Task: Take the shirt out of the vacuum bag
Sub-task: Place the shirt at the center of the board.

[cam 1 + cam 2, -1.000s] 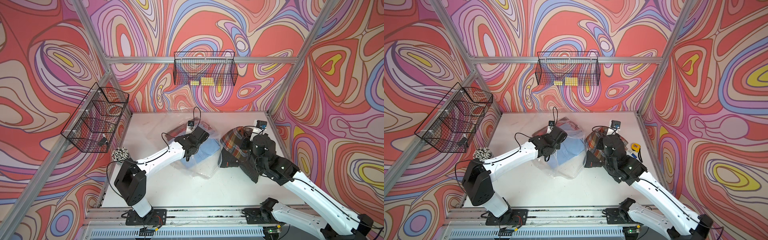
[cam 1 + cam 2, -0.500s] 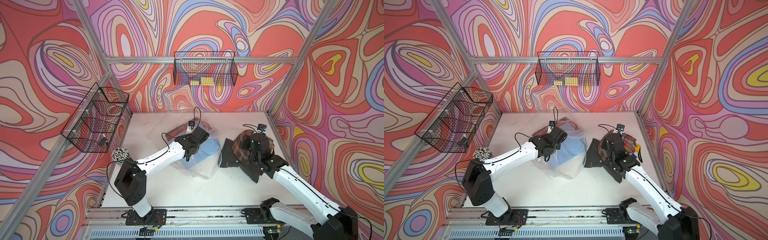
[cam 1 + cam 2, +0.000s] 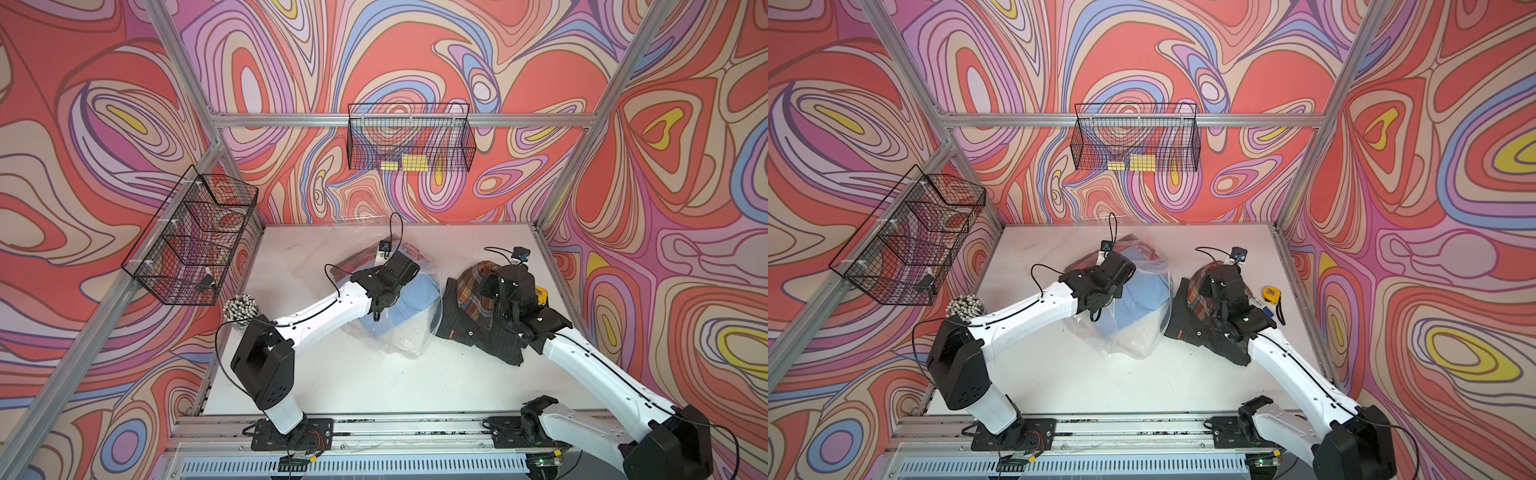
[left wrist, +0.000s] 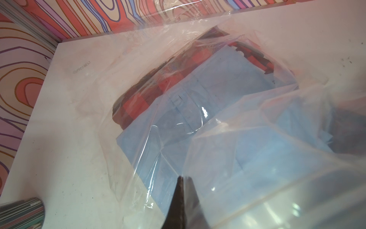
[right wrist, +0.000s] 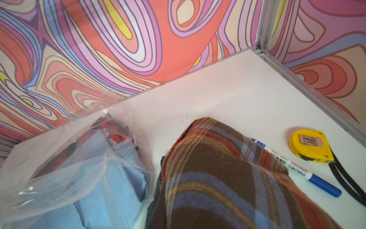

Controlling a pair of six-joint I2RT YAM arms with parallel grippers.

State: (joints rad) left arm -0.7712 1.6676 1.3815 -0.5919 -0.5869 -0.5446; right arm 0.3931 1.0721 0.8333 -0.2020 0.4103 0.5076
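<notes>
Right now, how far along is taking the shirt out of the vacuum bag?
Done: plaid shirt is outside the vacuum bag, held above the table. In hand: right gripper holds it; left gripper pinches the bag's plastic. Left: release it. A blue shirt and red checked cloth are inside.

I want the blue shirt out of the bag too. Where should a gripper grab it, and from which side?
Probably take the blue shirt by its folded corner nearest the plaid shirt, coming in low from the right arm's side. There the vacuum bag seems to gape, its top sheet pinched up by the left gripper; elsewhere plastic covers the cloth.
</notes>
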